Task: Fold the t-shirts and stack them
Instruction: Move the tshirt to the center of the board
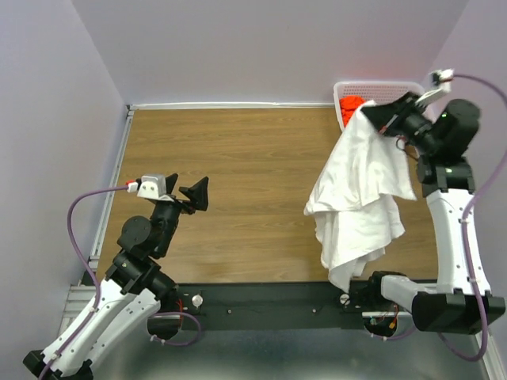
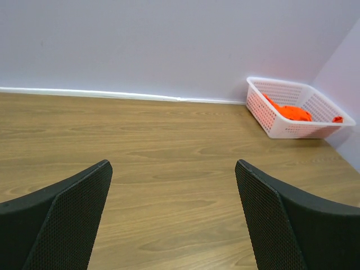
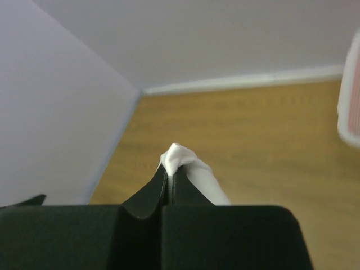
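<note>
Right gripper (image 1: 371, 113) is clamped on a pinch of the white t-shirt (image 1: 360, 190), which hangs from it toward 6 o'clock. Left gripper (image 1: 198, 194), at 9 o'clock, gapes empty. The orange-red t-shirt (image 1: 349, 104) lies in the basket (image 1: 388, 85) at 1 o'clock, mostly hidden by the white cloth.

white t-shirt (image 1: 356, 190): soft matt cloth, creased, pinched in the right gripper (image 3: 169, 171)
orange-red t-shirt (image 2: 289, 112): bright matt cloth, crumpled, just beside the right gripper
basket (image 2: 281, 128): white plastic lattice, faint gloss, behind the right gripper
table (image 1: 238, 158): wood-grain, smooth, low sheen
left gripper (image 2: 173, 163) pads (image 2: 73, 225): black, matt, finely dimpled
arm shells (image 1: 447, 229): smooth white and black plastic, slight shine
</note>
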Controlling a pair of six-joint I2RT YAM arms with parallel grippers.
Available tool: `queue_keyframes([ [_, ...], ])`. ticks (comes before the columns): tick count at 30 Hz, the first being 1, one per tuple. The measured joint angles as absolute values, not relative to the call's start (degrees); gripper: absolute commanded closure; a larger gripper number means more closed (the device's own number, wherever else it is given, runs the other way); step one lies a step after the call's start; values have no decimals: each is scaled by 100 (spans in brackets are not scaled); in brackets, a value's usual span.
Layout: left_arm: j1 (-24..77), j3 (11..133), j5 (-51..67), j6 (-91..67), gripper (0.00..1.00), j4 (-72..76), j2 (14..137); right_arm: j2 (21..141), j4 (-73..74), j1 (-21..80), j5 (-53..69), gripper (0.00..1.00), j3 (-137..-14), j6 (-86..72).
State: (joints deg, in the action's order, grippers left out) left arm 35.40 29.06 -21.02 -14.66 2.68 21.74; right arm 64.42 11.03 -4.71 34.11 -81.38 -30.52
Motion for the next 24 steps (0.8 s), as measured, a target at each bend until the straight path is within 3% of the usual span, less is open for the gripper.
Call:
queue_keyframes([
  [6,3575,2906,-2102,-1487,2,261,2220,6799,1653,-121,3352,100,-6488,-3144],
  [13,3577,2906,-2099,-1531,2,250,2742,8414,1516,1391,3022,100,-7251,-2976],
  [15,3575,2906,-2102,-1549,2,248,2912,9087,1424,1809,2838,86,-7769,-2947],
  [18,3577,2906,-2099,-1549,2,244,3175,10226,1424,2351,2786,45,-8755,-2941],
  [20,3577,2906,-2097,-1549,2,244,3288,10624,1409,2519,2770,31,-9159,-2904],
  [22,3575,2908,-2034,-1594,4,239,3465,10796,1514,2716,2617,23,-9303,-2788],
  [24,3577,2923,-1933,-1675,6,228,3616,10634,1621,2716,2296,23,-9207,-2639],
])
